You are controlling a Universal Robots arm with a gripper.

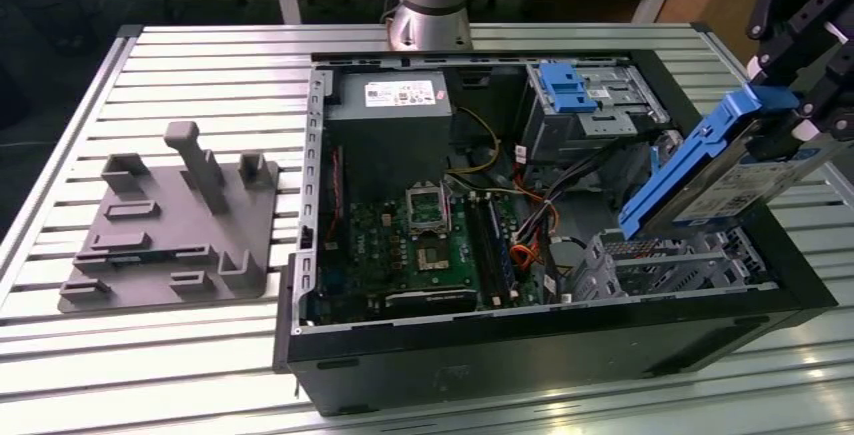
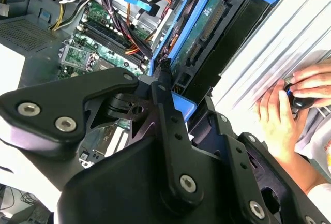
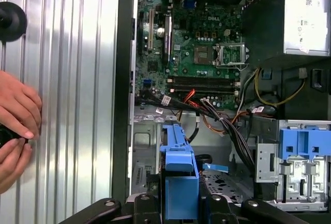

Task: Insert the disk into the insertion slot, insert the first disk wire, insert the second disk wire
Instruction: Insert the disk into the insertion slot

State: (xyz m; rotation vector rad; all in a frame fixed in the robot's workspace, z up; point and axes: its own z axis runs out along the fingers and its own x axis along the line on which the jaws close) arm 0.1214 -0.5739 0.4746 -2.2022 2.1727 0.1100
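The gripper [image 1: 785, 120] pinches the disk [image 1: 701, 183] by its blue carrier edges, the best hold. It is likely rigid, weighty and shock-sensitive, tilted above the insertion slot [image 1: 667, 260] at a corner of the computer case [image 1: 534, 333].

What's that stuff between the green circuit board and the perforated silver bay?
A tangle of black, red and orange cables runs between the circuit board and the insertion slot, as the exterior view shows.
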